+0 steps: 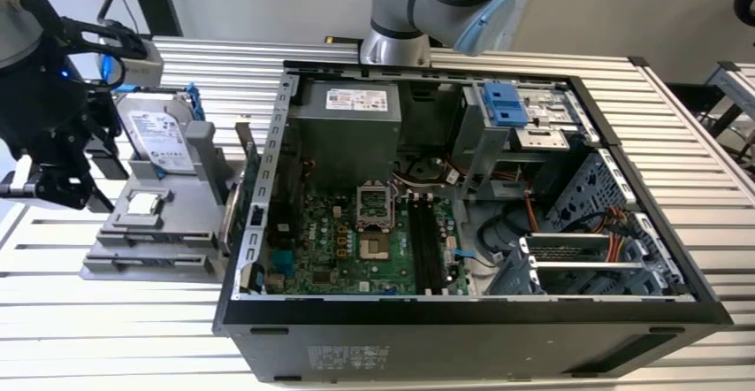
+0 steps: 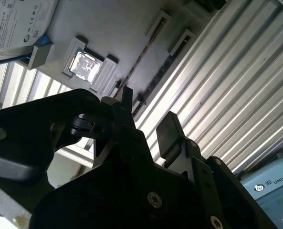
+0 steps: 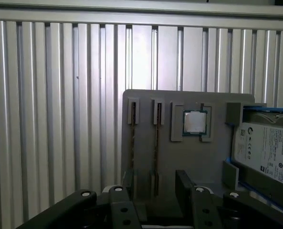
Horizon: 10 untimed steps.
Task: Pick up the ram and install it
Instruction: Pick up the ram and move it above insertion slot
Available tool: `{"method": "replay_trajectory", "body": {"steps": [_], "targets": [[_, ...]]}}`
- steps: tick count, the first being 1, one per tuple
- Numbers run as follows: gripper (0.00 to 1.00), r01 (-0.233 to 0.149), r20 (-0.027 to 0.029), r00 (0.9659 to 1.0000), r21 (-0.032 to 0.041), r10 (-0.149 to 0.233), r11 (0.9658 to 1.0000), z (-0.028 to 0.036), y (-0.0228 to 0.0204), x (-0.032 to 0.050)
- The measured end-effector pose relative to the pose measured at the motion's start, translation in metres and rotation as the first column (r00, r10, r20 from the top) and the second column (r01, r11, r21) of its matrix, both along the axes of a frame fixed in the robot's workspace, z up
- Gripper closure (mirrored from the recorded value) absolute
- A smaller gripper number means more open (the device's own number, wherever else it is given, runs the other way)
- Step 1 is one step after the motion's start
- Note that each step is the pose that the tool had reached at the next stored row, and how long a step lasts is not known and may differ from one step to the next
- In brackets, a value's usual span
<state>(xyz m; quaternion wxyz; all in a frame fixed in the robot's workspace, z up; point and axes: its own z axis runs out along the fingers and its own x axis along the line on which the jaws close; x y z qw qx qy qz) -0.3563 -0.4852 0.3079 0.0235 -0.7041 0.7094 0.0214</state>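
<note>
Up close, the black pincer point(image 2: 146, 104) stood open, holding nothing. The ram point(image 3: 156, 143) stood on its edge in the grey holder point(image 3: 189, 162) on the desk point(image 3: 60, 119), near it. Picking up seemed not yet done; a good grab would need one finger each side.

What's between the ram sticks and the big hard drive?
A small square silver chip, seated in the grey holder between the ram sticks and the hard drive, seen in the first wrist view.

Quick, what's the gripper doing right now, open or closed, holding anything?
Gripper: open, holding nothing, near the ram standing in the grey holder.
</note>
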Motion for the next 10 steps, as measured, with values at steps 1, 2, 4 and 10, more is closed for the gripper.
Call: {"method": "replay_trajectory", "body": {"steps": [1,2,4,10], "targets": [[0.00,0.000,-0.0001,1.0000,-0.0001,0.000,1.0000,-0.0004,0.0000,0.0000],[0.00,0.000,0.0000,1.0000,0.0000,0.000,1.0000,-0.0009,0.0000,0.0000],[0.00,0.000,-0.0001,1.0000,0.0000,0.000,1.0000,-0.0017,0.0000,0.0000],[0.00,0.000,0.0000,1.0000,0.0001,0.000,1.0000,-0.0038,0.0000,0.0000]]}}
